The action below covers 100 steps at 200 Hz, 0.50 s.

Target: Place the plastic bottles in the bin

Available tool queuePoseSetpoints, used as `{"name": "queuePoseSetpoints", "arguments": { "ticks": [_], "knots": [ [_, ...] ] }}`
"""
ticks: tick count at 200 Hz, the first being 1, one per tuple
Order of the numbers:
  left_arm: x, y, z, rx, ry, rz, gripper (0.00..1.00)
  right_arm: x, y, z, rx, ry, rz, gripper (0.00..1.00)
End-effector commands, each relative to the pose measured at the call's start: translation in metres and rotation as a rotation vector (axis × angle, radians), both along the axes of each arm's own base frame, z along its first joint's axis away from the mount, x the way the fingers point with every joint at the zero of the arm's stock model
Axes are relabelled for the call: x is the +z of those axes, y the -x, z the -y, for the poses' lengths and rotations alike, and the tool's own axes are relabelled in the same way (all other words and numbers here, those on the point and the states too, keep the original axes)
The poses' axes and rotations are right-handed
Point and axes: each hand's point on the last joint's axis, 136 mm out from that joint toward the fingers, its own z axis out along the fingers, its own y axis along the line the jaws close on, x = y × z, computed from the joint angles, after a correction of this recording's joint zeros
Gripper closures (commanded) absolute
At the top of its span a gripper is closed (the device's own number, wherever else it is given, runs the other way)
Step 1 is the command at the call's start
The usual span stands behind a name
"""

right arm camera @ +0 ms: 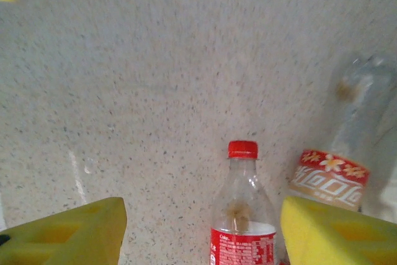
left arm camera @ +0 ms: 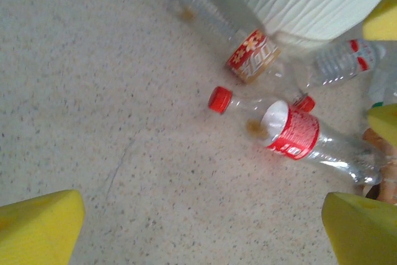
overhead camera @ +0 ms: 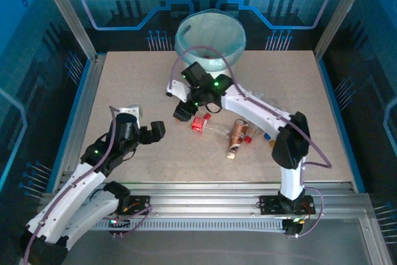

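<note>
Between parted jaws of right gripper (right arm camera: 201, 234), red-capped bottle (right arm camera: 243, 203), red label (right arm camera: 242, 247) unreadable, left gripper (left arm camera: 201, 228) wide open

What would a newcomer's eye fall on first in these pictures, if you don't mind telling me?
The white ribbed bin with its pale blue liner stands at the far middle of the table. In front of it several plastic bottles lie scattered. The right gripper hangs over a red-capped, red-labelled bottle, its yellow fingers open on either side.
</note>
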Motion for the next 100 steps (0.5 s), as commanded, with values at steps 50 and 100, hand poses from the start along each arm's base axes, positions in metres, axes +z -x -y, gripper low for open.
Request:
{"name": "queuePoseSetpoints", "arguments": {
  "ticks": [50,100],
  "knots": [
    [-0.025,0.002,-0.013,0.100,0.024,-0.028,0.01,-0.076,-0.013,0.000,-0.049,0.256,-0.070,0.32],
    [-0.016,-0.002,-0.015,0.104,0.013,0.000,0.01,-0.110,-0.025,0.002,-0.090,0.366,-0.046,0.30]
  ]
}}
